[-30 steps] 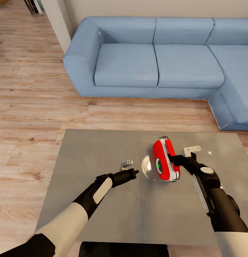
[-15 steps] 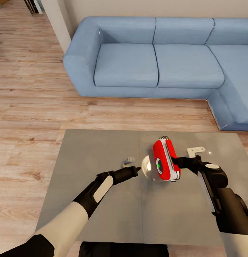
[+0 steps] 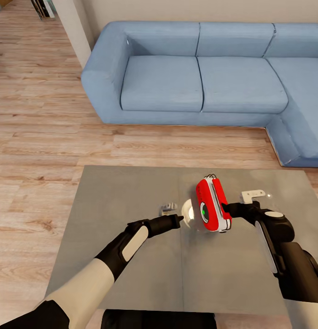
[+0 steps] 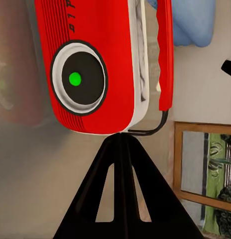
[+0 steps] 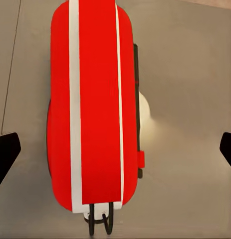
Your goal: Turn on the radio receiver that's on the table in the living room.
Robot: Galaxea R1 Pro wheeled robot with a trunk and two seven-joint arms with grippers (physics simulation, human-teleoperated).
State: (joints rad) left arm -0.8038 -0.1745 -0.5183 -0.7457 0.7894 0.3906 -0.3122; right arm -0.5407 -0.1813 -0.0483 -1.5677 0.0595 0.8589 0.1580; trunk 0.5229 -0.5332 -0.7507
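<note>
Here, left to right:
Left gripper (image 3: 179,219): fingers pressed together, tip just beside the radio's dial face.
Radio receiver (image 3: 212,205): on edge on the grey table (image 3: 131,192), green light on dial.
Right gripper (image 3: 225,208): fingers spread wide, radio between them, behind it.

You see the radio receiver (image 5: 95,107) edge-on, standing on the grey table (image 5: 190,64). Your right gripper's fingertips (image 5: 5,152) sit spread wide at 9 and 3 o'clock, clear of it.

Head camera looks down over the table (image 3: 131,274); both wrist cameras closely face the radio receiver (image 4: 95,64).
</note>
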